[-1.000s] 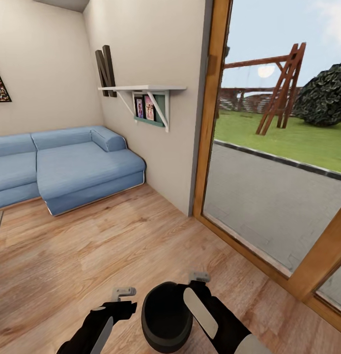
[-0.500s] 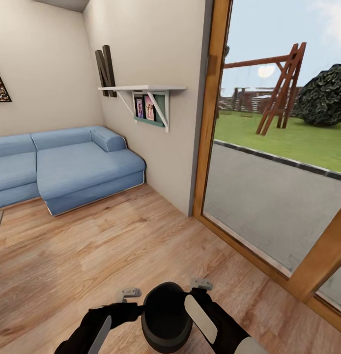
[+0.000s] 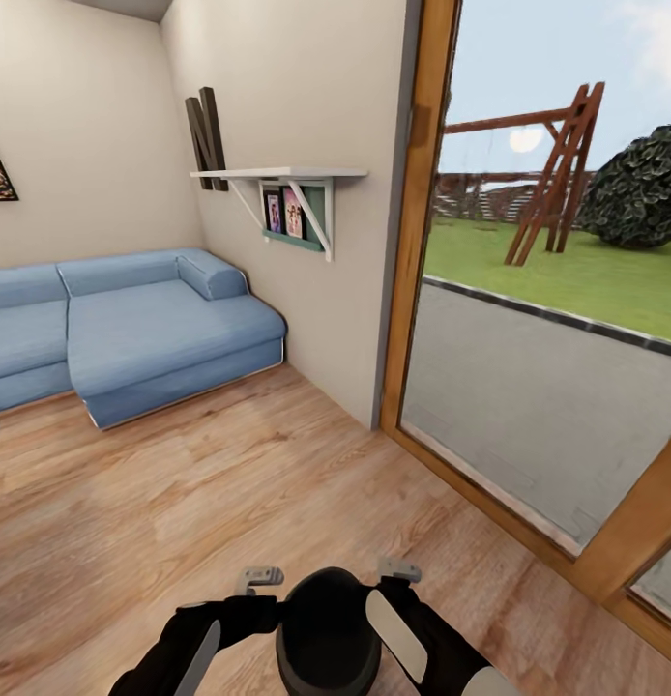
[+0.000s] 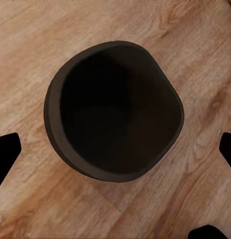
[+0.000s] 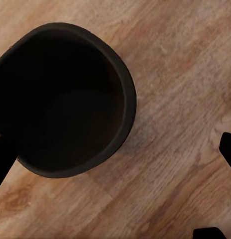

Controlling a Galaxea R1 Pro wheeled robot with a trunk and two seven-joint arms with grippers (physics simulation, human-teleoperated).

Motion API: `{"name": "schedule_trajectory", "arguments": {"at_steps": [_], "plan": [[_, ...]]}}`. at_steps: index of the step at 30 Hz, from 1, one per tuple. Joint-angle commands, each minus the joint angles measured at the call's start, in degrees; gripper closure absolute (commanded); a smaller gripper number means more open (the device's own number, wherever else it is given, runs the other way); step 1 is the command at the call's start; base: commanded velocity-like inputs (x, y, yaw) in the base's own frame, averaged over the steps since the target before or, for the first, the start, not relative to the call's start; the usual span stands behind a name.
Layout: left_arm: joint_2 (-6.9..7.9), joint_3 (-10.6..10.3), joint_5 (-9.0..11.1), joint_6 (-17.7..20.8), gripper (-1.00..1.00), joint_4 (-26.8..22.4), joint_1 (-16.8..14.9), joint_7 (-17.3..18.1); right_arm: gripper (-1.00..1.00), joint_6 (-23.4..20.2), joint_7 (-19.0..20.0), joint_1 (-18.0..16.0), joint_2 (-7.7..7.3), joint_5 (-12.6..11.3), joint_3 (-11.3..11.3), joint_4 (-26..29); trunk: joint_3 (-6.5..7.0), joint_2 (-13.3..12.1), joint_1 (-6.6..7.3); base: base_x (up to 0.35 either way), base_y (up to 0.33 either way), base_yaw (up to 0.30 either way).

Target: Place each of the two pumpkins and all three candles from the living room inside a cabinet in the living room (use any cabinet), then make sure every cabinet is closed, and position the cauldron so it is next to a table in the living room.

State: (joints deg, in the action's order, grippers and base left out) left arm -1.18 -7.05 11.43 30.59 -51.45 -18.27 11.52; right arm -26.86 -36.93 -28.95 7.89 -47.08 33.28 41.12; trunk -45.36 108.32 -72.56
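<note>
A black round cauldron [image 3: 328, 628] sits low on the wood floor right in front of me, between my two arms. Its dark, empty inside [image 4: 115, 119] faces the left wrist camera. My left gripper [image 3: 247, 611] hangs by its left side, open, with the fingertips [image 4: 6, 149] wide apart and clear of the rim. My right gripper [image 3: 401, 597] is at its right side, also open; one fingertip [image 5: 3, 157] overlaps the cauldron's [image 5: 65, 99] wall in the right wrist view. The pumpkins and the cabinet are out of view.
A blue corner sofa [image 3: 132, 329] stands against the far wall on the left. A white wall shelf [image 3: 277, 179] with photos juts from the wall ahead. A wood-framed glass door [image 3: 413, 242] fills the right side, with a garden behind it.
My left gripper has moved right, close to the cauldron's side. The camera has turned slightly, so the sofa sits further left and the cauldron a little lower in the picture.
</note>
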Motion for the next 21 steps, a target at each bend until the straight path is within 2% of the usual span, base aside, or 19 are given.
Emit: {"name": "schedule_trajectory", "arguments": {"at_steps": [1, 12, 21], "plan": [[-0.02, 0.02, 0.28, 0.35, -1.00, -0.04, -0.02, -0.01, -1.00, -0.13, -0.44, -0.06, -0.02, -0.38, 0.21, 0.05, -0.05, 0.03, -0.01, 0.130, 0.000, 0.000], [-0.14, 0.02, 0.17, 0.26, -1.00, 0.29, -0.01, -0.12, -1.00, -0.12, -0.42, -0.06, 0.02, -0.36, 0.21, -0.06, -0.05, 0.03, -0.01, 0.085, 0.000, 0.000], [-0.24, 0.02, 0.03, 0.26, -1.00, 0.30, -0.01, -0.26, -1.00, -0.06, -0.34, -0.06, 0.02, -0.38, 0.43, -0.15, -0.23, 0.43, -0.23, 0.009, 0.000, 0.000]]}}
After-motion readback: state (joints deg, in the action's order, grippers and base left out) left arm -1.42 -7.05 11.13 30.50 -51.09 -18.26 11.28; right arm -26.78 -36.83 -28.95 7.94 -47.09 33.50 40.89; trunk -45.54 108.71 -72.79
